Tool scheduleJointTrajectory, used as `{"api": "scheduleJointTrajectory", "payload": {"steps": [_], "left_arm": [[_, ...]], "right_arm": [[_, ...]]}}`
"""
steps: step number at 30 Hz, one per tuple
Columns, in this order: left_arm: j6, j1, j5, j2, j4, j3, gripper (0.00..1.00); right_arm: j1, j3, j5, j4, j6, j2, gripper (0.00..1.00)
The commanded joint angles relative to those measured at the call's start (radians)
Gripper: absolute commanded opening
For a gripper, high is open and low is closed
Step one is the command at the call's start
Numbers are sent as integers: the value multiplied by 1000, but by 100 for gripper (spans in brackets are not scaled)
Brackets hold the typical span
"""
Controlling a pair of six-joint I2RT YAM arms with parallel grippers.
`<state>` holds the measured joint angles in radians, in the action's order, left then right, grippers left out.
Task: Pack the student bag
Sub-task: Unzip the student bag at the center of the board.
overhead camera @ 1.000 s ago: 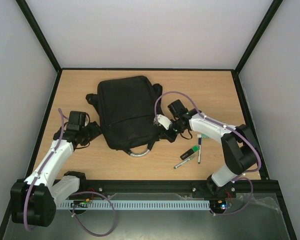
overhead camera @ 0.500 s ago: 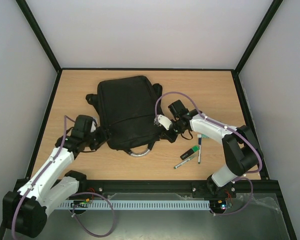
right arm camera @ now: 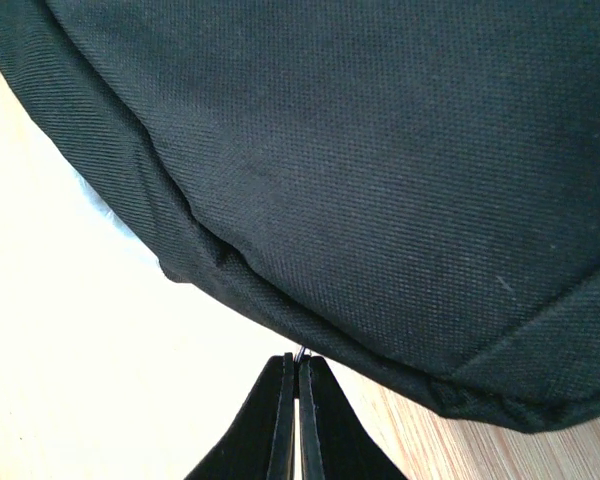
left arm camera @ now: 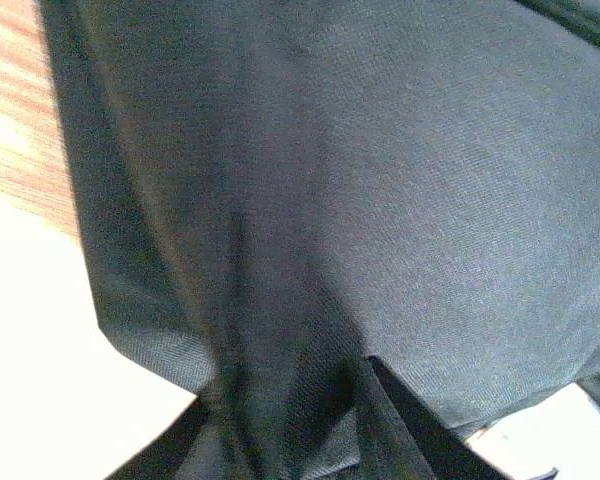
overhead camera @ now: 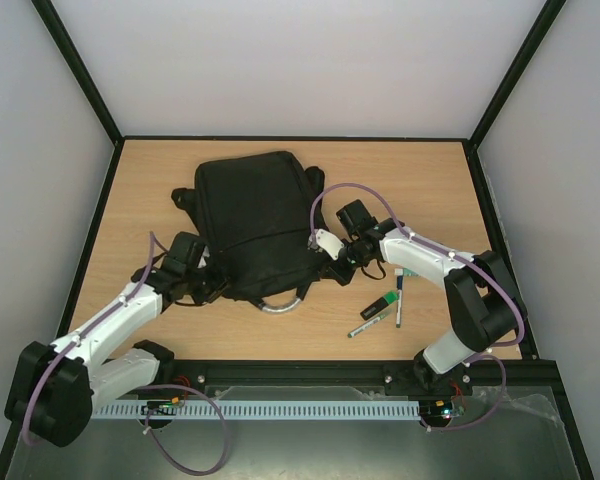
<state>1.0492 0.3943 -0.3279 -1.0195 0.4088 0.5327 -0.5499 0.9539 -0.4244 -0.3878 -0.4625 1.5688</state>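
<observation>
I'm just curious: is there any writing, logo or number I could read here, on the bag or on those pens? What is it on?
No text can be read in any view.
student bag: plain black fabric, no logo or label showing.
green marker, slanted pen, dark pen: any print is too small to read.

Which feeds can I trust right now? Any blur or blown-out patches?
Top external: sharp and evenly lit, no glare. Left wrist: blurred, with the backpack fabric filling the frame and the table washed out to white at lower left. Right wrist: crisp weave on the backpack, table overexposed at left, the fingers in focus.
</observation>
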Motion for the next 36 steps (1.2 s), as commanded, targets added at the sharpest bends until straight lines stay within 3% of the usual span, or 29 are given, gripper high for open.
{"api": "scheduleJointTrajectory", "payload": {"steps": [1,5,16,36], "left_arm": [[1,3,0,-24,-66,5,20],[-38,-11,48,-11,-8,42,2],[-198,-202,-11,48,91,39,2],[-317,-241,-52,46,138,42,2]], "right_arm": [[2,-13,-23,-31,6,-28,1],[10,-10,-2,-55,-8,-22,1],[100,8,59,-113,-54,-42,1],[142,290,180,118,52,288,1]]}}
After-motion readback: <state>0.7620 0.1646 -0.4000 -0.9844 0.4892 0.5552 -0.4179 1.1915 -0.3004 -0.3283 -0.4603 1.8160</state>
